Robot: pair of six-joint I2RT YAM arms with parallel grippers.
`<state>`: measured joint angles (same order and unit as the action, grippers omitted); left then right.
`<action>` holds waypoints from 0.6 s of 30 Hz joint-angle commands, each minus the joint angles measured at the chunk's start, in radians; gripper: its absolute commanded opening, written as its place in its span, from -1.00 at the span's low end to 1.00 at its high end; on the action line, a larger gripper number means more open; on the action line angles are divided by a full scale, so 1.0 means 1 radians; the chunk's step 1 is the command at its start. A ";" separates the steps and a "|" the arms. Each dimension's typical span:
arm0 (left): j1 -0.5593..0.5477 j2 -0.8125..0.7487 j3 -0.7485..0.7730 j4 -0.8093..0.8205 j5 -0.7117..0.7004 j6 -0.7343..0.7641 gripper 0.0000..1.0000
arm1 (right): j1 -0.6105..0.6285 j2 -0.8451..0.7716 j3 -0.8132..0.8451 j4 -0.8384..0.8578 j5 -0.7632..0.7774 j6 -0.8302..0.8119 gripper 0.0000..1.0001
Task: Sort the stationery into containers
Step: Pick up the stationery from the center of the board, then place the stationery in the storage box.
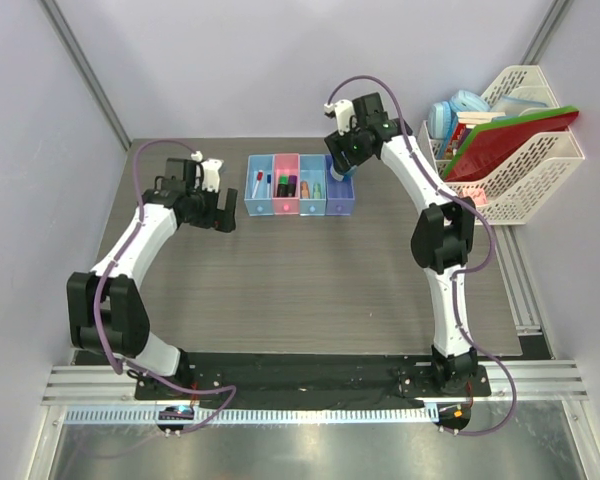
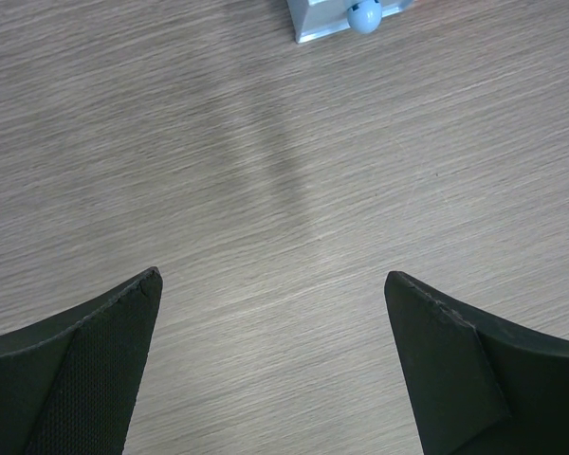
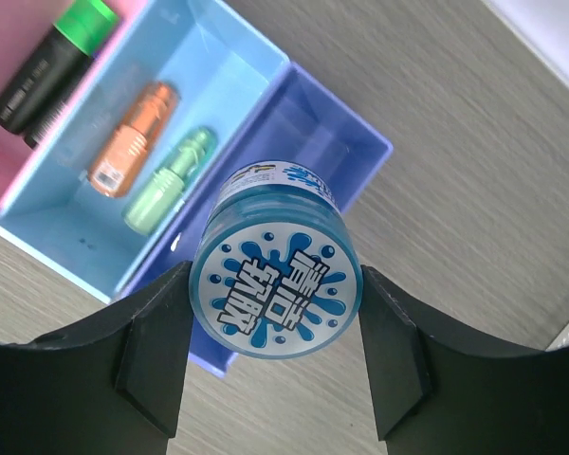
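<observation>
The containers [image 1: 300,207] stand as a joined row at the back middle of the table. My right gripper [image 3: 275,282] is shut on the round blue roll [image 3: 276,288], its printed face up, over the purple-blue bin [image 3: 360,133]. In the light-blue bin [image 3: 209,57] beside it lie an orange bit [image 3: 133,142] and a pale-green bit [image 3: 168,182]. A green highlighter [image 3: 52,62] lies in the pink bin [image 3: 0,161]. My left gripper [image 1: 220,215] hangs open over bare table, left of the row; its wrist view shows only a bin corner [image 2: 313,24].
A big white lattice file rack [image 1: 540,190] stands at the back right, holding red and green folders [image 1: 505,145] and some blue things [image 1: 450,112]. The right arm reaches over the table's right side. Walls close in at the back and both sides.
</observation>
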<state>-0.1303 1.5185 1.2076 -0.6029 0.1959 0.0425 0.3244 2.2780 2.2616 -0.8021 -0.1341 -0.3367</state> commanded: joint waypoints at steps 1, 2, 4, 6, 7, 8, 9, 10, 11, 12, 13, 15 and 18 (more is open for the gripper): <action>0.004 0.003 0.046 -0.021 -0.029 0.022 1.00 | 0.019 -0.005 0.101 0.052 -0.015 0.005 -0.96; 0.004 0.005 0.053 -0.018 -0.027 0.022 0.99 | 0.024 -0.002 0.101 0.055 -0.013 0.001 -0.96; 0.004 0.015 0.063 -0.026 -0.029 0.020 0.99 | 0.028 0.005 0.099 0.058 -0.012 -0.008 -0.96; 0.004 0.026 0.076 -0.029 -0.029 0.017 1.00 | 0.036 0.008 0.095 0.058 -0.009 -0.021 -0.96; 0.004 0.031 0.079 -0.028 -0.027 0.017 0.99 | 0.038 0.009 0.090 0.064 -0.006 -0.021 -0.96; 0.004 0.032 0.082 -0.029 -0.029 0.016 0.99 | 0.038 0.012 0.082 0.067 -0.004 -0.025 -0.96; 0.004 0.038 0.090 -0.031 -0.027 0.014 1.00 | 0.038 0.017 0.079 0.075 0.002 -0.025 -0.96; 0.004 0.045 0.093 -0.031 -0.026 0.013 0.99 | 0.038 0.018 0.075 0.078 0.013 -0.025 -0.96; 0.004 0.048 0.095 -0.031 -0.024 0.013 0.99 | 0.038 0.020 0.069 0.083 0.017 -0.025 -0.96; 0.004 0.049 0.096 -0.029 -0.021 0.010 1.00 | 0.038 0.018 0.064 0.090 0.021 -0.024 -0.96; 0.004 0.054 0.096 -0.031 -0.021 0.011 1.00 | 0.038 0.017 0.058 0.098 0.024 -0.019 -0.96; 0.004 0.058 0.096 -0.029 -0.019 0.010 1.00 | 0.039 -0.001 0.029 0.110 0.028 -0.018 -0.96; 0.004 0.066 0.096 -0.025 -0.016 0.013 0.99 | 0.039 -0.024 -0.017 0.148 0.047 -0.018 -0.96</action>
<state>-0.1303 1.5764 1.2648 -0.6289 0.1753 0.0536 0.3599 2.3123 2.2814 -0.7502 -0.1139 -0.3492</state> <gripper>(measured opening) 0.996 0.669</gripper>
